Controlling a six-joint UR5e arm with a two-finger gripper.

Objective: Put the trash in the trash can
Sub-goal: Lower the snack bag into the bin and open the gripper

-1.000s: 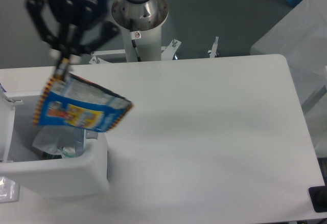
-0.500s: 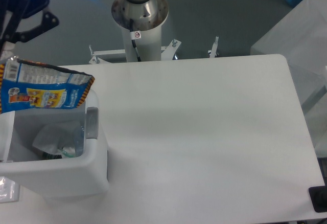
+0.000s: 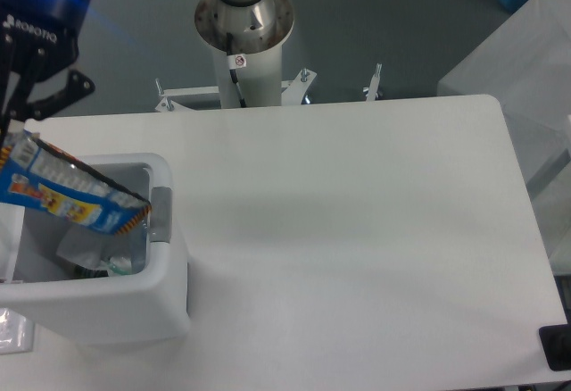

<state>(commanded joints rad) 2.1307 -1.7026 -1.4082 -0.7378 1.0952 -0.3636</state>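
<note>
The blue-and-orange snack packet (image 3: 67, 196) hangs tilted, its right end above the open top of the white trash can (image 3: 107, 306) at the table's front left. My gripper (image 3: 11, 130) is at the left edge of the view above the can, shut on the packet's upper left corner; its fingers are partly cut off by the frame edge. A whitish translucent pouch (image 3: 85, 241) lies inside the can. The grey latch tab (image 3: 161, 214) is on the can's right side. The can's white lid (image 3: 9, 230) stands open at its left. The thin stick is not in view.
The arm's white pedestal (image 3: 243, 29) stands behind the table's far edge. A black object (image 3: 557, 346) sits at the table's front right corner. A white covered block (image 3: 526, 70) stands off the right side. A small translucent item (image 3: 13, 333) lies left of the can.
The gripper has lowered the packet and tilted it, so its right end now hangs above the can's opening. One second ago the packet hung further right, over the can's right rim.
</note>
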